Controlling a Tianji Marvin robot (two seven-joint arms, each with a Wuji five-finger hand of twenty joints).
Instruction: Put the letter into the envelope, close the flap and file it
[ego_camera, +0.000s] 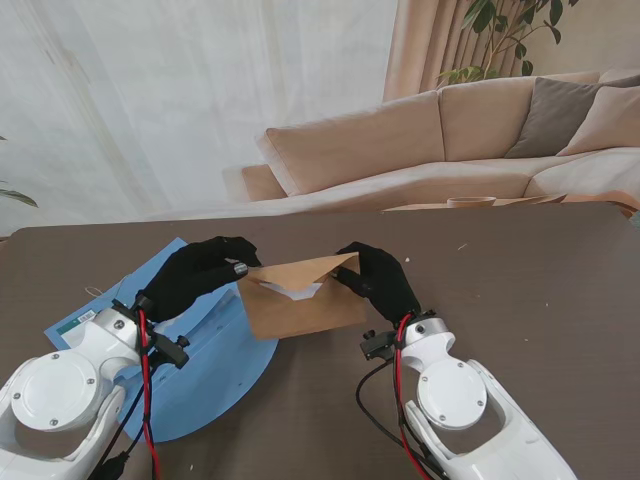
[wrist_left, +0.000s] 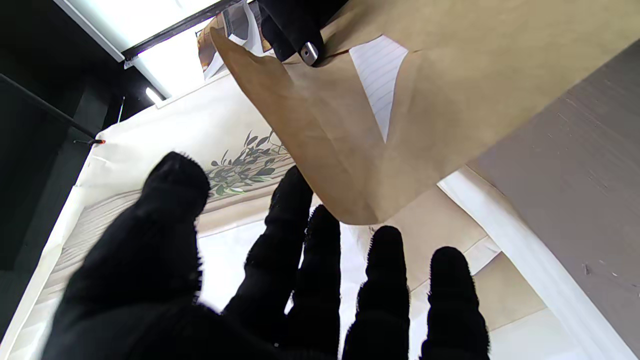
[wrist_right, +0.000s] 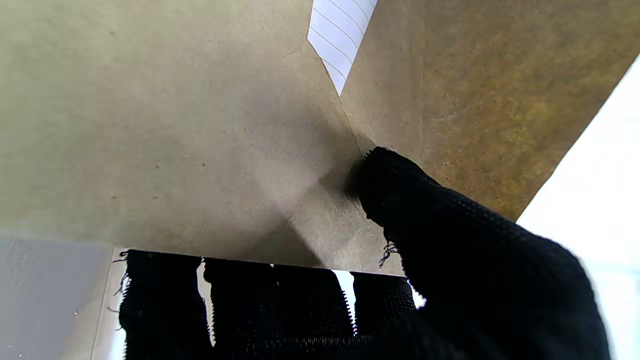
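Brown envelope (ego_camera: 305, 305) held up over table (ego_camera: 520, 280), between both hands, flap (ego_camera: 322, 266) raised. White lined letter (ego_camera: 300, 291) showing in its mouth. Right hand (ego_camera: 385, 282) pinches envelope's right edge, thumb on front, fingers behind. Left hand (ego_camera: 195, 275) at its left edge, fingers spread, gripping nothing you can see. Blue folder (ego_camera: 205, 350) lies under left hand.

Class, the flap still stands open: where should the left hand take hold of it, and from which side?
Take the flap at its free edge near the tip, coming from the left, where the left hand already sits. The right hand pinches the envelope at its right end, and the letter shows in the mouth, so that edge is free to fold down.
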